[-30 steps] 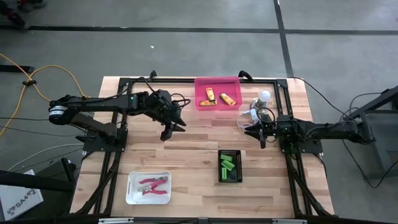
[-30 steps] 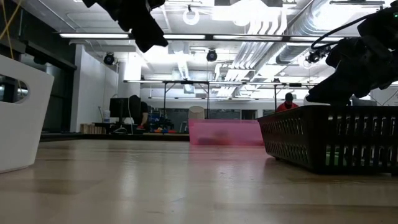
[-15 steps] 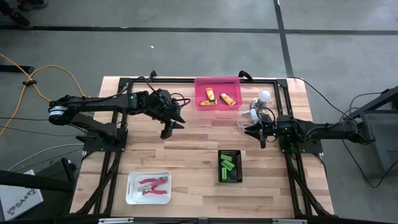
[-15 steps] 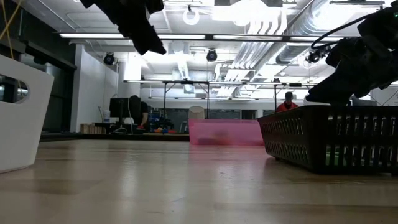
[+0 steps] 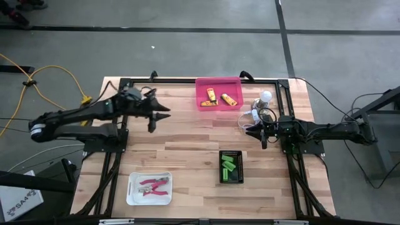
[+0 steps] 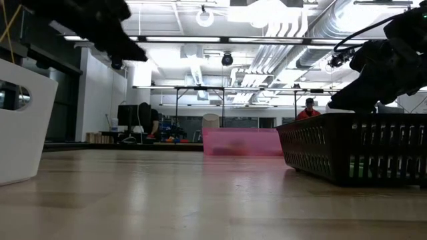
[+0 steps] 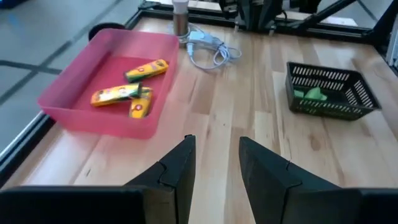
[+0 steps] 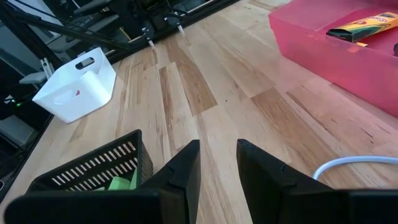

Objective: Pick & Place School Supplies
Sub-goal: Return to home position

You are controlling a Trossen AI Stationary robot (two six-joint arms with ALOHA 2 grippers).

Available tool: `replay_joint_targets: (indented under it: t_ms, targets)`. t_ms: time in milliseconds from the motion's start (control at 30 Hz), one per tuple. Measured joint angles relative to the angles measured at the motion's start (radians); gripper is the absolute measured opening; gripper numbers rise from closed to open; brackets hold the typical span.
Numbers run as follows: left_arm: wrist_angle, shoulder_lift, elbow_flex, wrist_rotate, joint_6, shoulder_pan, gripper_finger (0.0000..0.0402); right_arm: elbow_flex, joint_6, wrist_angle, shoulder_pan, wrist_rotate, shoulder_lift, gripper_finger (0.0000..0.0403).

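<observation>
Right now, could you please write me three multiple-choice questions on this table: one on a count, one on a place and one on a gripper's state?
1. How many yellow-orange pieces lie in the pink tray?
A one
B five
C three

2. Where do the green erasers lie?
A in the pink tray
B in the black bin
C on the floor

3. The left gripper is:
A open and empty
B shut on an eraser
C shut on pliers

Answers:
1 C, the left wrist view shows three pieces in the tray.
2 B, green shows behind the bin's slats.
3 A, its fingers stand apart with nothing between them.

The right gripper waits on the right, also open.
</observation>
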Motion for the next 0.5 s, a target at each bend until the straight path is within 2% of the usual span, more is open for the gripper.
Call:
replay_joint_targets:
  t_ms: [133, 300, 500]
  targets:
    - [0.021, -0.116, -0.103, 0.003, 0.008, 0.024, 0.012, 0.0, 0.0, 0.0, 0.0, 0.0, 0.0, 0.0093]
    - [0.176, -0.242, -0.264, 0.003, -0.058, 0.048, 0.012, 0.0, 0.0, 0.001, 0.0, 0.001, 0.0, 0.0093]
    - [0.334, -0.324, -0.42, -0.049, -0.129, 0.058, 0.012, 0.0, 0.0, 0.001, 0.0, 0.001, 0.0, 0.0093]
